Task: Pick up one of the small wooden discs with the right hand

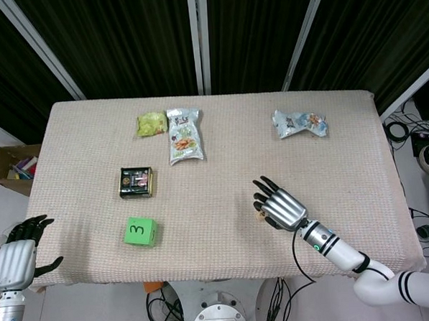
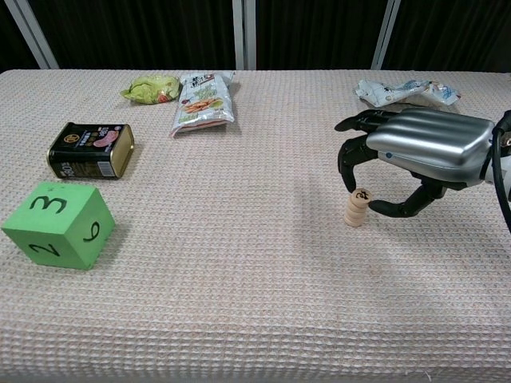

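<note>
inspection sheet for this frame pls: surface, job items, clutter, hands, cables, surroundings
Surface: table under a beige woven cloth.
Job's things: stack of wooden discs upright; top disc tilted between the right hand's fingertips.
Clutter: green cube, dark tin, snack bag, green packet, crinkled wrapper.
Hands: right hand curled around the stack top; left hand off the table edge, holding nothing.
Cables: bundles on the floor.
Surroundings: dark curtains; cardboard box.
</note>
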### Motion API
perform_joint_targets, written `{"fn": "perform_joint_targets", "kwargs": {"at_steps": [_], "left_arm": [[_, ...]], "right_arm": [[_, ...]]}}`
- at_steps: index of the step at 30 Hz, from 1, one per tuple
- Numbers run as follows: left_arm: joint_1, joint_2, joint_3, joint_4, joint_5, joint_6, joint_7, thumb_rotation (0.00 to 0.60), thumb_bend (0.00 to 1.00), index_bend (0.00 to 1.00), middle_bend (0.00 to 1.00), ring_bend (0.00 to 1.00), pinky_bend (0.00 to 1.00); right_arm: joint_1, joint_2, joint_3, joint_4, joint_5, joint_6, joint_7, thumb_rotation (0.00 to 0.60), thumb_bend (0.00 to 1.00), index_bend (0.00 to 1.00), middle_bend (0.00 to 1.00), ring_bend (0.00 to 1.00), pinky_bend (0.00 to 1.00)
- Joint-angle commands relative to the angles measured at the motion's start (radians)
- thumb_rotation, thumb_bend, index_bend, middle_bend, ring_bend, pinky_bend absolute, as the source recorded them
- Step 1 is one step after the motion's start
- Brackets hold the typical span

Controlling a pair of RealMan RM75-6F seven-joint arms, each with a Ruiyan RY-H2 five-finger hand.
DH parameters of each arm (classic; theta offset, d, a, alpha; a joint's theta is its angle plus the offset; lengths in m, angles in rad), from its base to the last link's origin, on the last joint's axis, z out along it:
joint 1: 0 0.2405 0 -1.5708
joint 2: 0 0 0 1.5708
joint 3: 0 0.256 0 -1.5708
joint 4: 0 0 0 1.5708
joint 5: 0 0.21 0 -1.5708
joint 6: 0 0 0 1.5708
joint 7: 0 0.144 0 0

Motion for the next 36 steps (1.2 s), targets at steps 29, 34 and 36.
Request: {"fn": "perform_joint_targets", "kwargs": {"at_steps": [29, 34, 36], "left_arm": [[-0.013, 0.010, -0.016, -0.014, 0.025, 0.018, 0.014, 0.600, 0.11, 0.23, 0.15, 0.12, 0.17], [-0.020, 0.011, -0.021, -0.031, 0.036, 0.026, 0.035, 0.600, 0.11, 0.23, 0.15, 0.12, 0.17], [-0.024, 0.012, -0.020, -0.042, 0.042, 0.024, 0.048, 0.600, 0.11, 0.23, 0.15, 0.12, 0.17]], "right_arm": [[-0.289, 0.229, -0.007, -0.118, 0.044, 0.430, 0.045, 0.600, 0.32, 0.11, 0.16, 0.00, 0.00], [-0.426, 0.276, -0.039, -0.111, 0.048, 0.583, 0.128, 0.600, 0.32, 0.05, 0.10, 0.00, 0.00], [-0.471, 0.280, -0.053, -0.094, 0.050, 0.620, 0.166, 0.600, 0.32, 0.05, 0.10, 0.00, 0.00]]}}
